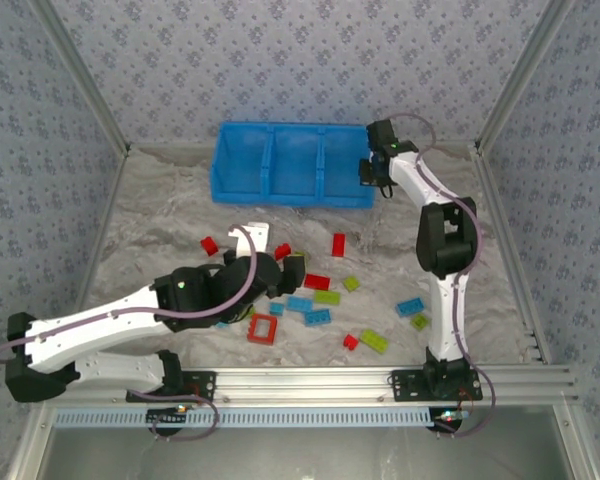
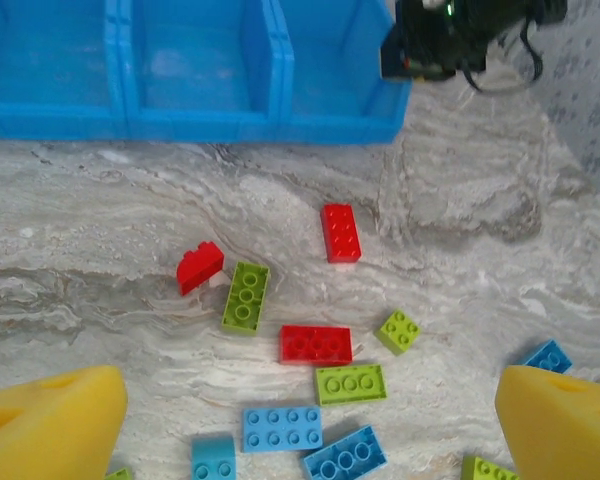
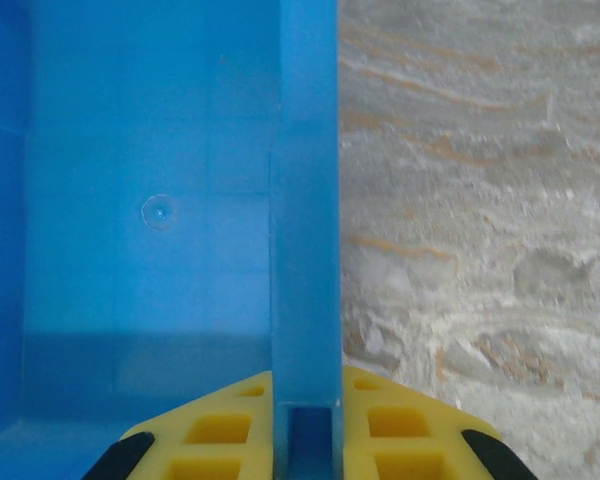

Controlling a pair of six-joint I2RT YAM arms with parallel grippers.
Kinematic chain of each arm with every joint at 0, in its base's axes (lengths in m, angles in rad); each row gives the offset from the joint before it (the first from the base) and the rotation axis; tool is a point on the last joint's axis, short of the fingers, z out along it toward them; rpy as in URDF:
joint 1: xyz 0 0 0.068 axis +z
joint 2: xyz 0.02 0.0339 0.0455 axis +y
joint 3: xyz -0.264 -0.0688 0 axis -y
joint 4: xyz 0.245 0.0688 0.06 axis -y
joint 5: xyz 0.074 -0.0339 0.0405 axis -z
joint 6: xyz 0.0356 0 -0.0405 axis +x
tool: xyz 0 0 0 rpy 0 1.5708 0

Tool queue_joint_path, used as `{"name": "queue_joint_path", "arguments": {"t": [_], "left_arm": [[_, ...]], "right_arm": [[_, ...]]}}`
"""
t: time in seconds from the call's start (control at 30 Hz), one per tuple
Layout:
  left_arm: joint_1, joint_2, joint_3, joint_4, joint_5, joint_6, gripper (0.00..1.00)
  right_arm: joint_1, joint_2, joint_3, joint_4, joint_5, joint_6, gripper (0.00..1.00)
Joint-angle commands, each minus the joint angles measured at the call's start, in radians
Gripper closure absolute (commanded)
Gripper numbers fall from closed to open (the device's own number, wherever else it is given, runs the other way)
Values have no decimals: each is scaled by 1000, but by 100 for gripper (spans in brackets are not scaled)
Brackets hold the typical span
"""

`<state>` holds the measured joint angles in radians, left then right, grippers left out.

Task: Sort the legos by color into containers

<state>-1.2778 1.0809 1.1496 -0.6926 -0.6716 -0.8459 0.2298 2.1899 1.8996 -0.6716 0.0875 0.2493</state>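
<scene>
Right wrist view, right gripper (image 3: 305, 425) clamped on bin wall (image 3: 305, 200), left gripper (image 2: 305, 425) wide above legos (image 2: 315, 343)

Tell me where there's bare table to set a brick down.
Bare strip between the bin front wall and the nearest bricks, widest at the left. Another right of the right arm, up to the frame rail. Crowded: the middle, ahead of the left arm, where they lie scattered.
</scene>
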Motion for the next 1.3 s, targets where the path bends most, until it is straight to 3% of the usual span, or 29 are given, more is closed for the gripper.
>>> {"name": "queue_joint_path", "arguments": {"t": [0.0, 0.37, 0.87, 0.9, 1.07, 1.17, 1.27], "left_arm": [[-5, -46, -11, -44, -55, -24, 5], [-7, -113, -51, -62, -65, -51, 5], [-6, -118, -69, -62, -57, -63, 5], [-7, -119, -69, -64, -56, -64, 5], [-8, -117, -65, -73, -53, -61, 5], [-6, -119, -59, -80, -42, -55, 4], [-7, -119, -54, -91, -25, -53, 4]], "right_arm": [[17, -118, -109, 30, -7, -13, 89], [49, -326, -449, 145, -4, 4, 89], [49, -395, -579, 185, -13, 7, 91], [49, -398, -580, 184, -10, 7, 87], [52, -455, -579, 171, 32, 9, 46], [61, -522, -573, 146, 53, 10, 37], [88, -608, -587, 110, 90, 32, 34]]}}
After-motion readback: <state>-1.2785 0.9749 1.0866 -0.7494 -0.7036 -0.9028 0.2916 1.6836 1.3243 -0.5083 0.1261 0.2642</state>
